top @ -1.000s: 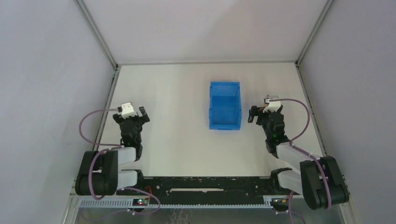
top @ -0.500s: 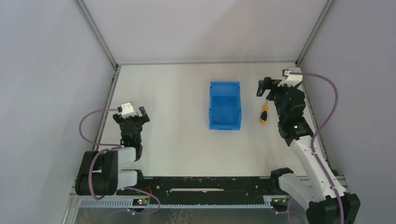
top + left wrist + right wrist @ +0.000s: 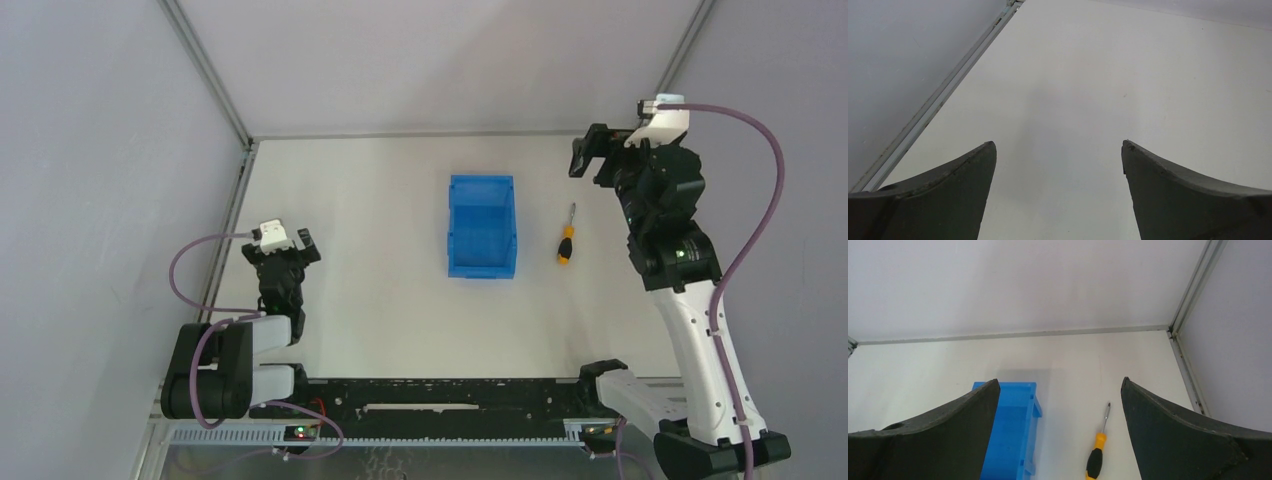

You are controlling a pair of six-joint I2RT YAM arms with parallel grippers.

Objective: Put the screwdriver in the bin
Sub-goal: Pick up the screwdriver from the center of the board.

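A big flat white worktop (image 3: 380, 300) is seen, closed in by pale grey walls (image 3: 100, 200). Two robot arms are fixed at its near edge.

The white and black right arm (image 3: 690, 330) is stretched far out and up on the right side. The black left arm (image 3: 240, 350) is folded low near the left wall.

A blue plastic box-shaped bin (image 3: 481, 180) is set near the middle of the worktop, with its open top facing up.

The right tool (image 3: 592, 158) is held over the far right part of the worktop. Its two dark fingers (image 3: 948, 440) are spread wide and nothing is pinched between them. The left tool (image 3: 1058, 145) is spread wide too, and only bare worktop is seen between its fingers.

The small screwdriver (image 3: 567, 238) with the orange and black handle is laid flat on the worktop. It is found just to the right of the bin, not touching it. Its thin silver shaft is pointed at the far wall, and its black end is turned to the near edge. It is not touched by either tool.
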